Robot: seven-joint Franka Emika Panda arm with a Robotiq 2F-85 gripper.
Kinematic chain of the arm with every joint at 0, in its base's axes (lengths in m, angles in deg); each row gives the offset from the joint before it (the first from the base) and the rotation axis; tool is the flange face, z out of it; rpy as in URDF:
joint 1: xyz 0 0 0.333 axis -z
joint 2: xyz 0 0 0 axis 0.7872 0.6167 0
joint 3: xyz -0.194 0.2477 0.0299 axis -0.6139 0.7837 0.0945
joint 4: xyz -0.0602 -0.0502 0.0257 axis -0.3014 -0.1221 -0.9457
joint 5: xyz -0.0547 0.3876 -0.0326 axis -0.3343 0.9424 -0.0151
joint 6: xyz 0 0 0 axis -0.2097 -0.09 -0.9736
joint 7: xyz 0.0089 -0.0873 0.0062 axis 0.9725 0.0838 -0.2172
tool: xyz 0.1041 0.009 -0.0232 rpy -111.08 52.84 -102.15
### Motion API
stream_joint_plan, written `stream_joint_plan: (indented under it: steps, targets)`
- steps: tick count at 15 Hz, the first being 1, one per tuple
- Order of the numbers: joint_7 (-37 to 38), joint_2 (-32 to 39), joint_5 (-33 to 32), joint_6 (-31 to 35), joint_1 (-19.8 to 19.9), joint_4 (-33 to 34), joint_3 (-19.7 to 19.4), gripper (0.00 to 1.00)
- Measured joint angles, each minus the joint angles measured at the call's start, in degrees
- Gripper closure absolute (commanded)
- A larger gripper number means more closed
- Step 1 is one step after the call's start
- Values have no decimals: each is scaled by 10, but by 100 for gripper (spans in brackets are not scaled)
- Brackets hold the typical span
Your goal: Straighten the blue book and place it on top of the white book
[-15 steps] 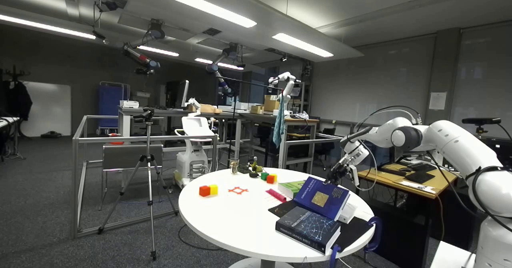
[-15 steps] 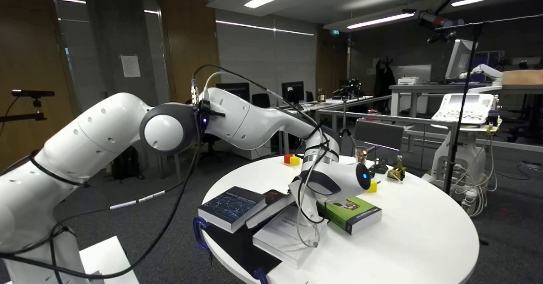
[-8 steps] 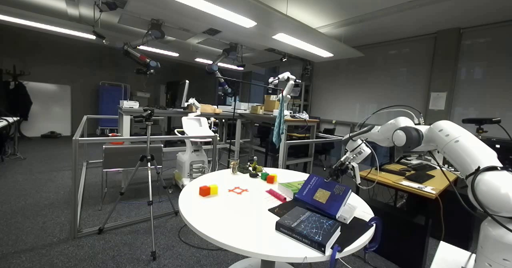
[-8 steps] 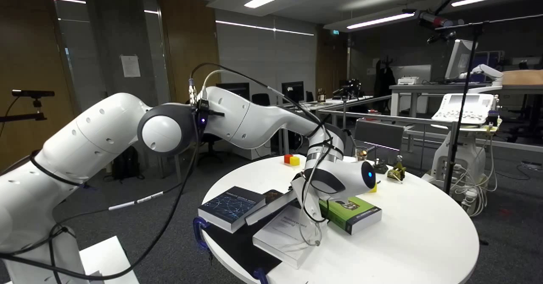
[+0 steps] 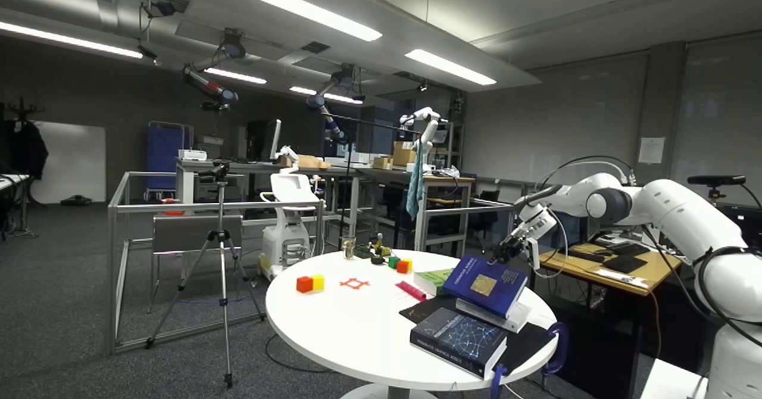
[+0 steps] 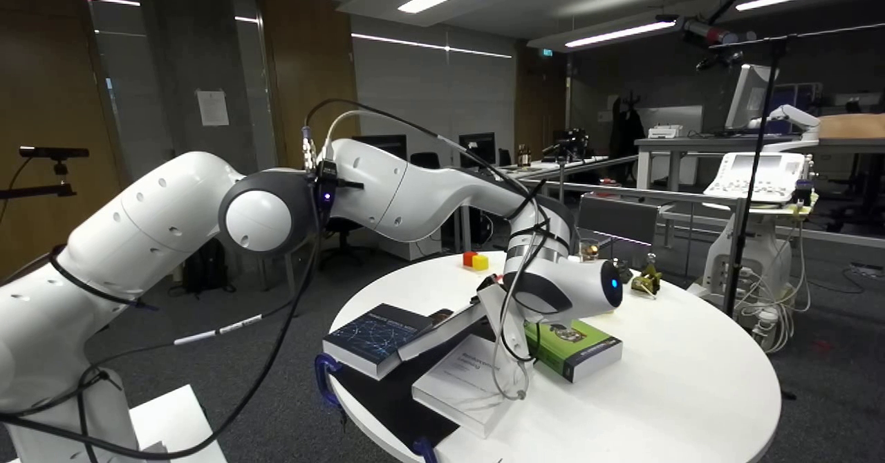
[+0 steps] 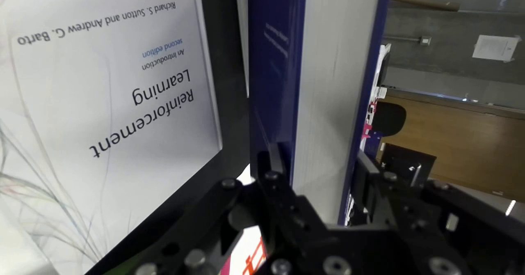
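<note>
Since the earlier frame the blue book had moved up and to the right in an exterior view, baring more of the white book below it. The end effector was clamped on the blue book, which hung tilted. The white book lay flat, at least partly on a black sheet on the worktop. A dark book lay just beside the blue book's low end; whether they touched was unclear. A green book, partly hidden by the arm, lay near the white book. In an exterior view the blue front cover, printed "Cognitive Science", faced the camera; the wrist view showed its page edge and, upside down on the white book, "Reinforcement Learning", "An Introduction", "second edition", "Richard S. Sutton and Andrew G. Barto".
</note>
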Motion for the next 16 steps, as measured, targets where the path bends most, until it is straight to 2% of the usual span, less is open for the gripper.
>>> stream_joint_plan:
  steps: [9,16]
  targets:
    - [0,-1,12,-46,18,22,0,82]
    - [0,-1,16,-68,48,44,-2,82]
